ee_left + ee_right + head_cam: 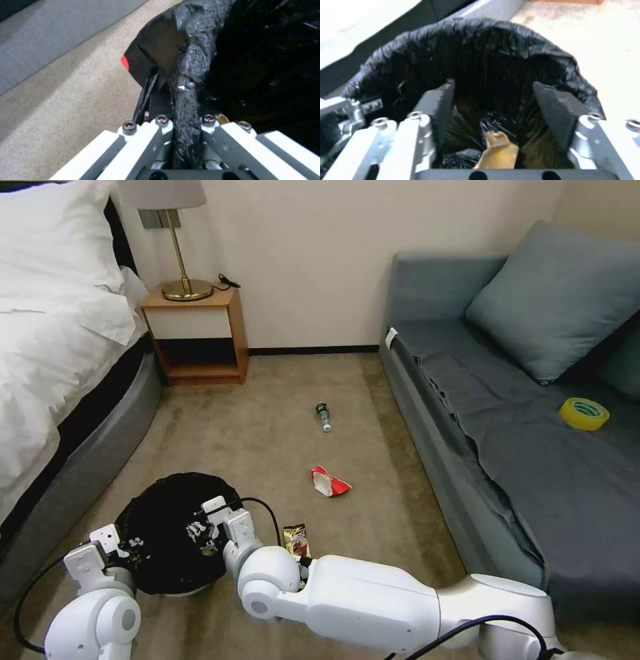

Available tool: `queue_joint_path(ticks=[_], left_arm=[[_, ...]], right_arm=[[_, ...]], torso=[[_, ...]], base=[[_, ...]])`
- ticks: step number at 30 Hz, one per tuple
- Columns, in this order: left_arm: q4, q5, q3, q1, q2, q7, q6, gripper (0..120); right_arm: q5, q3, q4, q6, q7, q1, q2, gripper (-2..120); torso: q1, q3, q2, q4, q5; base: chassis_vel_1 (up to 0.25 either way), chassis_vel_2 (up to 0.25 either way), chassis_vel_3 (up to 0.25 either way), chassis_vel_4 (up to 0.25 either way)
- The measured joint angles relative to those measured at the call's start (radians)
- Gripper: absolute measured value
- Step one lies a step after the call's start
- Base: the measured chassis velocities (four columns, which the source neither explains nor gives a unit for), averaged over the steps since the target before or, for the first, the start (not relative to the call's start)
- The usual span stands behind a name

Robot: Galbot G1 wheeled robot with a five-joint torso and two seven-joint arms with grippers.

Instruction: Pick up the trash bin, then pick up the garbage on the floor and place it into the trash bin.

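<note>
Low at our left front, the trash bin (pixel 175 533) sits pinched by its rim in our left gripper (pixel 185 117), jaws closed on the bag-covered lip. We judge it light, its liner slippery; the stiff rim is the sound hold. Our right gripper (pixel 500 105) hangs over the mouth, jaws spread wide, a crumpled tan paper (pixel 498 152) lying loose in the bag directly beneath. Gold-brown wrapper (pixel 297 541) lies just beside the bin; red-and-white wrapper (pixel 328 481) and bottle (pixel 323 417) farther out on the carpet (pixel 267 440).
</note>
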Motion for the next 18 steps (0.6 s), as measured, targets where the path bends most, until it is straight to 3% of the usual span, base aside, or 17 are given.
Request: queue_joint_path(ticks=[5,9,10,11,14,18], left_arm=[[-0.005,-0.004,-0.015,0.003,0.003,0.001,0.000,3],[0.002,-0.015,-0.041,-0.001,0.006,0.004,-0.004,3],[0.003,-0.016,-0.049,-0.001,0.008,0.005,-0.005,3],[0.003,-0.016,-0.049,-0.001,0.008,0.005,-0.005,3],[0.004,-0.023,-0.063,-0.001,0.013,0.009,-0.007,3],[0.003,-0.029,-0.070,0.002,0.016,0.011,-0.009,3]], right_arm=[[-0.038,0.092,0.063,-0.032,-0.001,0.010,-0.049,83],[-0.035,0.214,0.104,-0.129,0.005,0.035,-0.164,98],[-0.024,0.239,0.108,-0.161,0.005,0.034,-0.214,99],[-0.024,0.239,0.108,-0.161,0.005,0.034,-0.214,99],[0.012,0.250,0.112,-0.218,-0.001,-0.011,-0.359,100],[0.037,0.228,0.112,-0.235,0.001,-0.048,-0.399,100]], torso=[[0.000,0.000,0.000,0.0001,0.0002],[0.000,0.000,0.000,0.0002,0.0004],[0.000,0.000,0.000,0.0000,0.0004],[0.000,0.000,0.000,0.0000,0.0004],[0.000,0.000,0.000,-0.0009,0.0002],[0.000,0.000,0.000,-0.0009,0.0004]], base=[[0.000,0.000,0.000,0.000],[0.000,0.000,0.000,0.000],[0.000,0.000,0.000,0.000],[0.000,0.000,0.000,0.000],[0.000,0.000,0.000,0.000],[0.000,0.000,0.000,0.000]])
